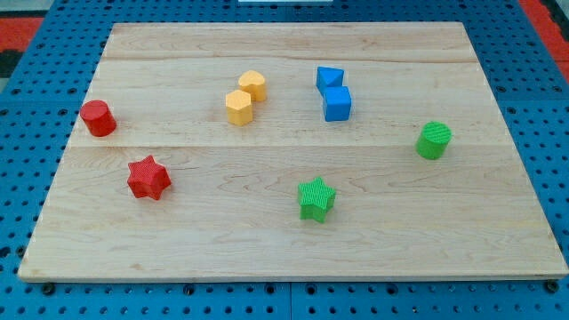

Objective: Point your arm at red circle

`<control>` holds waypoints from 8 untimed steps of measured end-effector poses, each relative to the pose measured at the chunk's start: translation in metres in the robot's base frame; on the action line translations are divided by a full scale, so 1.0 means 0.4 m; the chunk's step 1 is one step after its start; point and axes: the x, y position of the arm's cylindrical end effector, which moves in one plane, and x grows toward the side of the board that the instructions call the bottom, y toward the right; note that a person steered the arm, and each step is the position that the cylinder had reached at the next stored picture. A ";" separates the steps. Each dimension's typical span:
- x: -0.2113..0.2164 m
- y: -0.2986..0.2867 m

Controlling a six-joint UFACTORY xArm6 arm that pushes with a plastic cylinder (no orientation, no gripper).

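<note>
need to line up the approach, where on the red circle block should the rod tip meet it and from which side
No gripping here, only contact. My tip is not in view. The red circular block stands upright near the wooden board's left edge, so its round side wall is probably the best place to meet. Coming from the view's right looks safest: that side is open board, and the red star block sits below it.

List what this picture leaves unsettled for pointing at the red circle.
- My tip: nowhere in the camera view, so its position relative to the red circle cannot be told.
- Wooden board: bottom corners cut off by the view's bottom edge.
- Two blue blocks: touching; exact shapes unclear.
</note>
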 end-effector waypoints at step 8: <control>-0.006 0.000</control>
